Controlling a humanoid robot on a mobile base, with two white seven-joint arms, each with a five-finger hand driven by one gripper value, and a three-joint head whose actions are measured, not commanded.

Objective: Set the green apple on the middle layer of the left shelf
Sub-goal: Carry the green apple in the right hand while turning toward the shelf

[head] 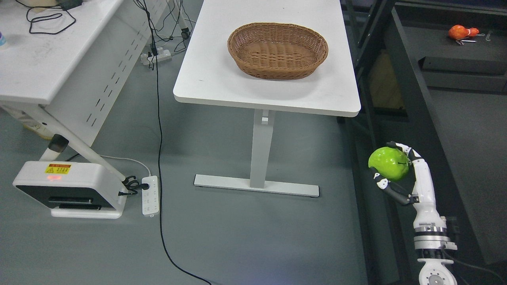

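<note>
My right hand (390, 166) rises from the lower right, its white and black fingers (410, 152) curled around a shiny green apple (387, 163). It holds the apple in the air in front of a dark shelf unit (431, 130) on the right. An empty brown wicker basket (277, 50) sits on the white table (222, 79) further back. The left arm does not show.
An orange object (461, 31) lies on the dark shelf's top at upper right. A white desk (43, 67) with cables stands at the left, a white base unit (67, 188) and a power strip (150, 195) on the floor. A black cable (159, 158) runs across the grey floor.
</note>
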